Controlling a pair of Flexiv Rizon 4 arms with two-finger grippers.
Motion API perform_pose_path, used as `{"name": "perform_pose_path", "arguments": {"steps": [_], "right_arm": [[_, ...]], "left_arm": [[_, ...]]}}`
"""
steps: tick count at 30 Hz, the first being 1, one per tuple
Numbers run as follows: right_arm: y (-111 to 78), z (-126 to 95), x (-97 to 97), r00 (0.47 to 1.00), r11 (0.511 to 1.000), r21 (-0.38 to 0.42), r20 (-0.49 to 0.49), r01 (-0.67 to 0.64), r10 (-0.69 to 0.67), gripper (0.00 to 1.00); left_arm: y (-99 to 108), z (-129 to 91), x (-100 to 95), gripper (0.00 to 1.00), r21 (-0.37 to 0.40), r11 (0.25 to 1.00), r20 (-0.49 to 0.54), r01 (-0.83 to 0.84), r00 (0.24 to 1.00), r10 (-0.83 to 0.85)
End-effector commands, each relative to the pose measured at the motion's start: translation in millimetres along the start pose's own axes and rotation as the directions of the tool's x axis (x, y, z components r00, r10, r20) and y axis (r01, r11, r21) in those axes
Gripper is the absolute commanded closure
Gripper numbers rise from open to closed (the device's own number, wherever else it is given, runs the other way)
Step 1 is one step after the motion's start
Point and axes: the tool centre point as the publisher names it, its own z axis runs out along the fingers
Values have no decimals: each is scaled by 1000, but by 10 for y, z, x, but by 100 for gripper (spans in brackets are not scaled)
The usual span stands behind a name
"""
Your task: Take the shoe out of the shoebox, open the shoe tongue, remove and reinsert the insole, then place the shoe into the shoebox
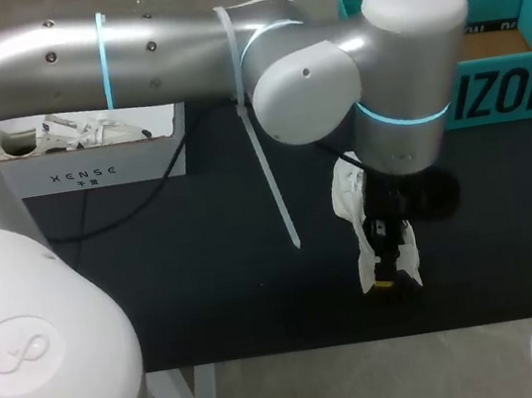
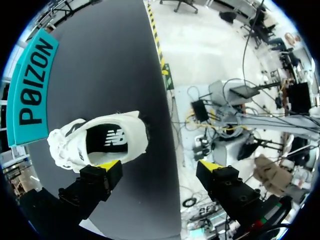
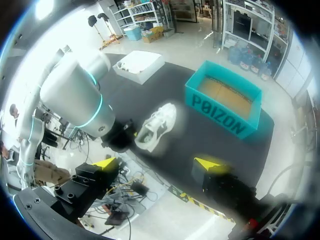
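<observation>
Across the table [image 1: 209,287], bare black mat runs between the far boxes and the near edge. My left arm [image 1: 124,55] comes in from the left, past the middle. One teal shoebox [image 1: 519,81], open-topped, far right. One white box [image 1: 91,170], far left. One white shoe [image 2: 125,127], opening up, well apart from both, right at the near edge. Left gripper [image 2: 159,166] spread wide: one finger just beside the shoe, other out past the edge. Right gripper [image 3: 157,162] also wide, holding nothing, off the table.
</observation>
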Motion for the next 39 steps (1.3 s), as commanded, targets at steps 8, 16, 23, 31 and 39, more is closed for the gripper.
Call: {"name": "perform_pose_path", "arguments": {"steps": [8,16,23,31,39], "right_arm": [[27,-10,-13,1000,1000,7,-2,-1,1,0],[27,-10,-13,1000,1000,7,-2,-1,1,0],[27,-10,-13,1000,1000,7,-2,-1,1,0],[27,-10,-13,1000,1000,7,-2,-1,1,0],[27,-10,-13,1000,1000,7,-2,-1,1,0]], "left_arm": [[-26,176,-85,0,21,1000,-8,-11,1000,11],[-151,297,-194,0,8,1000,-16,-24,1000,24],[-229,361,-246,0,-2,1000,-16,-19,1000,19],[-250,364,-258,0,-19,1000,-13,-17,1000,17],[-282,416,-268,100,-35,999,-4,-9,1000,9]]}}
